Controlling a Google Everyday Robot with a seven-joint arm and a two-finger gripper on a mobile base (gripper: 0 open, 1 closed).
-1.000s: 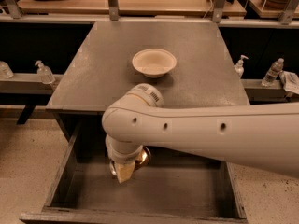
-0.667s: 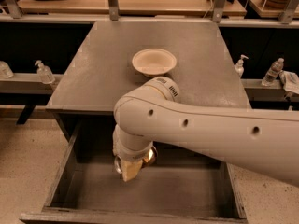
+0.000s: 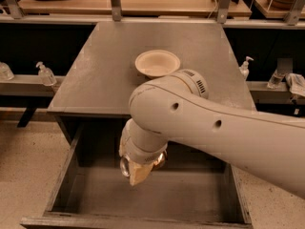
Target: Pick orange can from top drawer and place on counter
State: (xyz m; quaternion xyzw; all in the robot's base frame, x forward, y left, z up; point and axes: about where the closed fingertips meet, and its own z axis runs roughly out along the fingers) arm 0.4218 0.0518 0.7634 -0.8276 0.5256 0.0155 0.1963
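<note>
In the camera view, the arm (image 3: 214, 128) has swung its elbow up and right across the frame in the last second. The gripper (image 3: 139, 171) has drifted right over the top drawer (image 3: 66, 175), lower centre. The orange can (image 3: 160, 160) has travelled with it, glinting at the gripper's side, so the gripper looks clamped on it. The pick seems done; the lift to the counter (image 3: 95, 70) remains. I see nothing else in the open drawer. On the counter above, the white bowl (image 3: 157, 63) sits empty.
</note>
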